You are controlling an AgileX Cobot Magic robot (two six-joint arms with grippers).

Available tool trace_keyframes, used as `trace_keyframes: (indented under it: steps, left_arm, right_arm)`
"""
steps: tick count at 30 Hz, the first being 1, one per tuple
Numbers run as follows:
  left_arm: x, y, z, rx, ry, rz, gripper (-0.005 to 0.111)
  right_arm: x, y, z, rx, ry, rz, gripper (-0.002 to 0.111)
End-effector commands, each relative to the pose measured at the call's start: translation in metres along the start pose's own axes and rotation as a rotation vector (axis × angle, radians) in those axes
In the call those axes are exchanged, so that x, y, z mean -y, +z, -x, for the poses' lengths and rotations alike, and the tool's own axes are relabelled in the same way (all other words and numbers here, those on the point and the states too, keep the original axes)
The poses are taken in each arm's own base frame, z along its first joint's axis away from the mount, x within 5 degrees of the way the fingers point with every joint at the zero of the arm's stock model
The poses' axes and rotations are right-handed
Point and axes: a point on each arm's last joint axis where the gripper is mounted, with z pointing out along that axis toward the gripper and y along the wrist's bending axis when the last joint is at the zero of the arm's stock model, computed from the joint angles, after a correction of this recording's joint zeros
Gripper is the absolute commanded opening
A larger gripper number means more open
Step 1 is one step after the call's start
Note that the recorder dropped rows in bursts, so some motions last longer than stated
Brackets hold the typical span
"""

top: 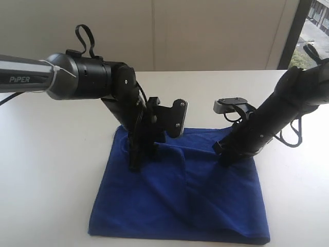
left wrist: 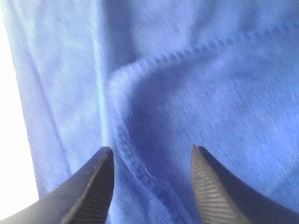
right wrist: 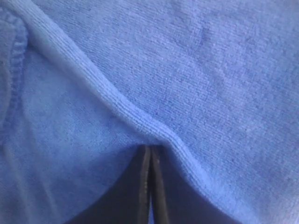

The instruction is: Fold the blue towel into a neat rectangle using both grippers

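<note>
A white table (top: pixel 46 170) under a pale wall (top: pixel 216 31) carries the blue towel (top: pixel 180 206), which lies rumpled toward the front with both arms planted on its far side. On the left, the left gripper (left wrist: pixel 152 156) has its fingers apart, straddling a curled stitched hem (left wrist: pixel 140 172) and holding nothing. If it closes here, we judge it may catch only one layer or bunch the curl. Across the middle, the creases could get locked into any fold. On the right, the right gripper (right wrist: pixel 150 149) has its fingers together at a raised ridge (right wrist: pixel 93 88). We cannot tell whether cloth is pinched there, so a lift might slip free or drag the towel askew. We see bare table open to the left, beyond and to the right, but the towel's near edge runs close to the bottom of the exterior view, where we cannot see how much table remains.
</note>
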Motion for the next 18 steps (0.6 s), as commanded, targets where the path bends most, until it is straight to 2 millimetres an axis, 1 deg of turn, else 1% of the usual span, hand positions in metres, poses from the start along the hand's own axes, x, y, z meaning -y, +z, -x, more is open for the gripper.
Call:
trace_keyframes:
  steps: [1, 5, 11, 18]
  left_arm:
    - [-0.003, 0.001, 0.009, 0.034, -0.012, 0.053, 0.056]
    - [-0.002, 0.011, 0.007, 0.029, -0.022, 0.041, 0.056]
    - [-0.004, 0.015, 0.007, 0.048, -0.05, 0.069, 0.055]
    - [-0.005, 0.015, 0.008, 0.052, -0.053, 0.076, 0.048]
  right_arm:
    - [0.002, 0.004, -0.002, -0.012, -0.008, 0.004, 0.0]
    - [0.002, 0.004, -0.002, -0.012, -0.008, 0.004, 0.0]
    - [0.002, 0.004, -0.002, -0.012, -0.008, 0.004, 0.0]
    - [0.002, 0.004, -0.002, -0.014, -0.008, 0.006, 0.0]
